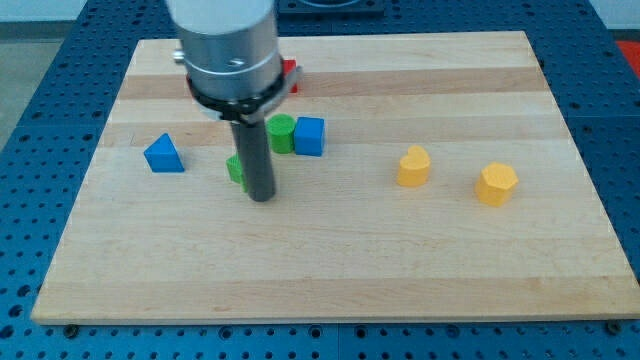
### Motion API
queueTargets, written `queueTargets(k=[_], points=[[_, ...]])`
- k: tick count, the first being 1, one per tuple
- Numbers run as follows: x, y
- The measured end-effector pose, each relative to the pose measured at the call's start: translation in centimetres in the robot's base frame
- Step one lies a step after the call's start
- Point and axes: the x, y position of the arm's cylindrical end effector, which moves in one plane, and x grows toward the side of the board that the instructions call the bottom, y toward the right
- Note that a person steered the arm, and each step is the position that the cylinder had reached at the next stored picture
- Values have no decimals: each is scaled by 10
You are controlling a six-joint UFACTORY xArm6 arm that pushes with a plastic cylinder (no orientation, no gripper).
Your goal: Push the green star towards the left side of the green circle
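the big wooden surface point(330, 270) fills the view, and the arm's silver body drops in at the view's top. its dark rod comes down to my tip point(262, 197), just below and to the right of a green piece, the green star point(235, 168), mostly hidden behind the rod, so its shape is hard to read. no tool here to spread or pinch, just a plain rod. the green circle point(281, 132) sits up and to the right, touching the blue cube point(310, 136). a blue triangle point(163, 154) lies well left, two yellow blocks point(413, 166) point(496, 184) far right, a red block point(290, 72) peeks out up top. i'd say push upward gently from below the star, staying left, so the circle isn't knocked.
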Motion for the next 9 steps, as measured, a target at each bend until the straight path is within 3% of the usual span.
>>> queueTargets(k=[2, 7, 8, 9], points=[[-38, -34], [-51, -39], [-39, -39], [14, -69]])
